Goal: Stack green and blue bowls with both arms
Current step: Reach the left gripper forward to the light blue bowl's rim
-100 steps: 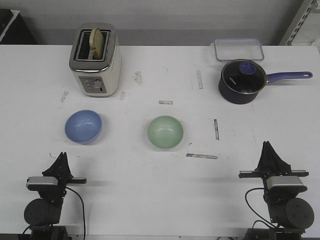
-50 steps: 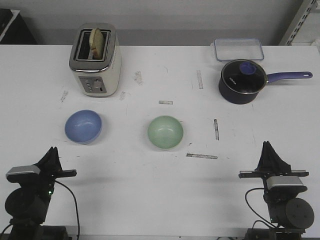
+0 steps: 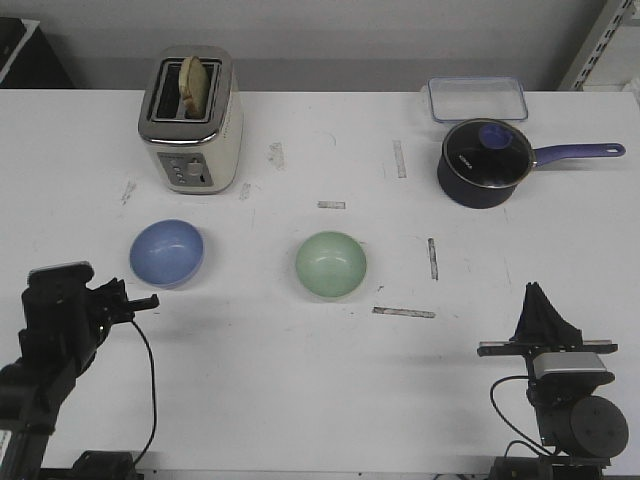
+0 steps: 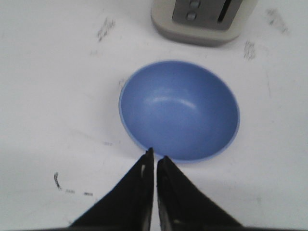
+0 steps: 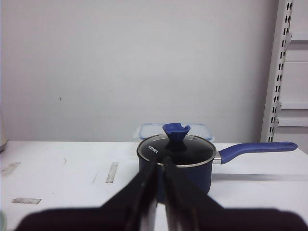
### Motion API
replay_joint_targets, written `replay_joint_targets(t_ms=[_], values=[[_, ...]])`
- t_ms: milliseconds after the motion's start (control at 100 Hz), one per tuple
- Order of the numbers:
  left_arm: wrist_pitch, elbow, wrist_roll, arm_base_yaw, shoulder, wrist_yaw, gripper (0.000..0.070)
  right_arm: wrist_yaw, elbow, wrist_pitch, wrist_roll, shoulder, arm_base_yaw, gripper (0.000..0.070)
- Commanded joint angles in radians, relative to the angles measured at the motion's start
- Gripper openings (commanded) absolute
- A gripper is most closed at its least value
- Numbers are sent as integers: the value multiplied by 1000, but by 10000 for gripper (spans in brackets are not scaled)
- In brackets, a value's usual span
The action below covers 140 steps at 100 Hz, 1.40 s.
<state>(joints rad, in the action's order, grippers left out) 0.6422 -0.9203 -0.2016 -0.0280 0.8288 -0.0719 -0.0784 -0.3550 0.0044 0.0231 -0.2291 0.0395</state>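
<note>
The periwinkle blue bowl (image 3: 167, 252) sits upright on the white table, left of centre. The mint green bowl (image 3: 330, 263) sits to its right, well apart from it. My left gripper (image 3: 118, 293) is raised near the table's front left. In the left wrist view the left gripper (image 4: 155, 158) is shut and holds nothing, its tips in front of the near rim of the blue bowl (image 4: 179, 109). My right gripper (image 3: 537, 295) is held raised at the front right. It is shut and empty, far from both bowls. The right wrist view shows neither bowl clearly.
A cream toaster (image 3: 192, 122) with bread in it stands behind the blue bowl. A dark blue lidded saucepan (image 3: 485, 163) and a clear plastic container (image 3: 477, 98) stand at the back right. Several grey tape marks (image 3: 403, 312) lie on the table.
My left arm has risen from its low rest pose and moved a little forward, with its shut tips in the air in front of the blue bowl's near rim. The right arm and both bowls have not moved.
</note>
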Motion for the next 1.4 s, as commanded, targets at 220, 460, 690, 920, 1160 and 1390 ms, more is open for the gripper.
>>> replay_joint_targets(t_ms=[220, 460, 690, 920, 1160, 1390], values=[[140, -203, -105, 70, 246, 222, 4, 0, -4, 11, 6, 1, -1, 10], [129, -255, -77, 194, 377, 283, 508, 0, -4, 11, 6, 1, -1, 10], [79, -255, -38, 211, 526, 282, 535, 0, -4, 11, 6, 1, -1, 10], [-23, -255, -35, 211, 658, 281, 480, 0, -4, 11, 6, 1, -1, 10], [-50, -255, -35, 211, 747, 270, 155, 0, -4, 11, 6, 1, -1, 10], [-67, -272, -35, 211, 750, 195, 1, 0, -4, 11, 6, 1, -1, 10]])
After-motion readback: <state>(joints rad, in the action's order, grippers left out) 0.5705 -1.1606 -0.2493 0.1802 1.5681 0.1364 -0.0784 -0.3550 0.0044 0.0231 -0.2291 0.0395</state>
